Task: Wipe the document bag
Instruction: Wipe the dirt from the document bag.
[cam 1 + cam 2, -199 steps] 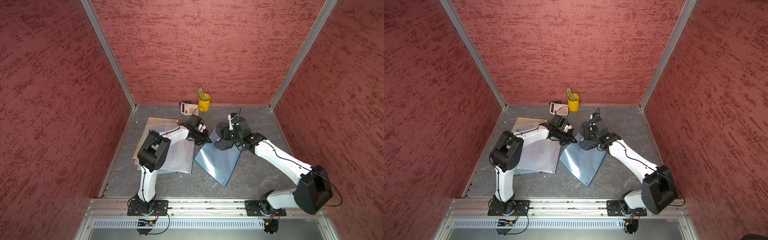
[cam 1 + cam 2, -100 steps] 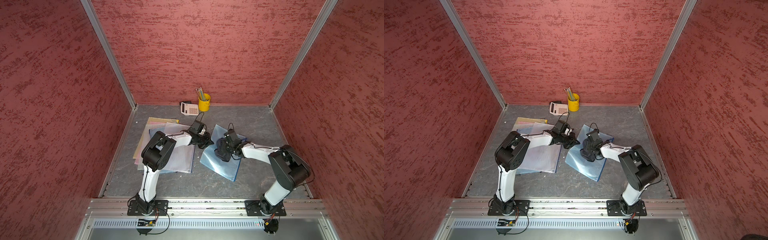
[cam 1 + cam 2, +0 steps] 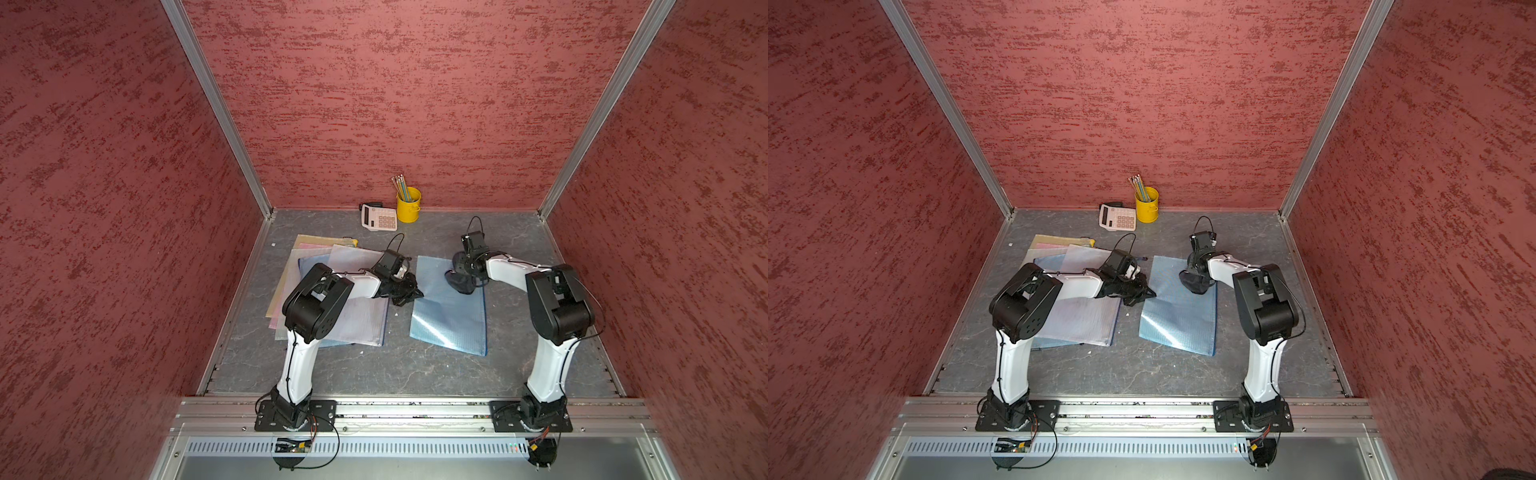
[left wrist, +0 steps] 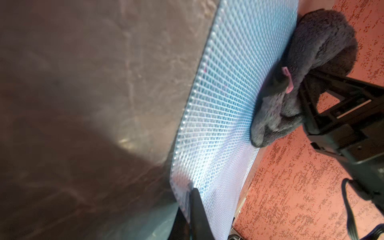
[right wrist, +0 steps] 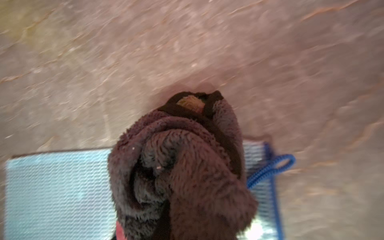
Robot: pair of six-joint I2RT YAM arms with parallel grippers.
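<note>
Starting at the left, we see a fanned stack of pastel folders [image 3: 307, 253] lying flat on the grey counter [image 3: 415, 374], with the left arm [image 3: 316, 307] reaching across it. The left jaws are closed and sit at the left edge of the blue document bag [image 3: 449, 320], toward its far half. In the left wrist view one dark fingertip [image 4: 195, 207] lies on the mesh at the bag's edge. We cannot tell whether the bag is pinched or only pressed.

Behind, against the back wall, a calculator [image 3: 379, 217] lies just beside a yellow cup [image 3: 408, 205] of pencils [image 3: 400, 187].

The blue document bag lies flat in the middle of the counter between the two arms, just beside the stack but apart from it.

Near its far right corner rests a dark fluffy cloth [image 3: 459, 282]. The right jaws are closed on this cloth, which bunches around them. In the right wrist view the cloth [image 5: 182, 166] covers the bag's edge beside the blue zipper loop [image 5: 274, 166]. The right arm [image 3: 557, 307] bends in from the right.
</note>
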